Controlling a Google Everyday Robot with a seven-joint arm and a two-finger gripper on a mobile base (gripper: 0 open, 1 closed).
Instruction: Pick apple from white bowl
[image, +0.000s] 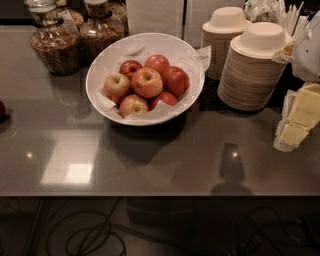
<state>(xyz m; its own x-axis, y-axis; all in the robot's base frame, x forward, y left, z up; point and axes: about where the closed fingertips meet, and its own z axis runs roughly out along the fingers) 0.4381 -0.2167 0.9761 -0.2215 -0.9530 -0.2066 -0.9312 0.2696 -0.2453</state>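
The white bowl stands on the grey counter at centre back, lined with white paper and holding several apples. The apple, the largest, orange-red streaked over yellow with a pale stem dimple, lies on top in the middle of the pile. Darker red apples lie to its right and behind it. Smaller, yellower apples lie to its left and in front. My gripper, white with pale yellow parts, is at the right edge of the view. It is well to the right of the bowl and holds nothing that I can see.
Two stacks of tan-and-white disposable bowls stand right of the white bowl, between it and the gripper. Glass jars of brown food stand at the back left. The counter's front edge runs across the view, with cables on the floor below.
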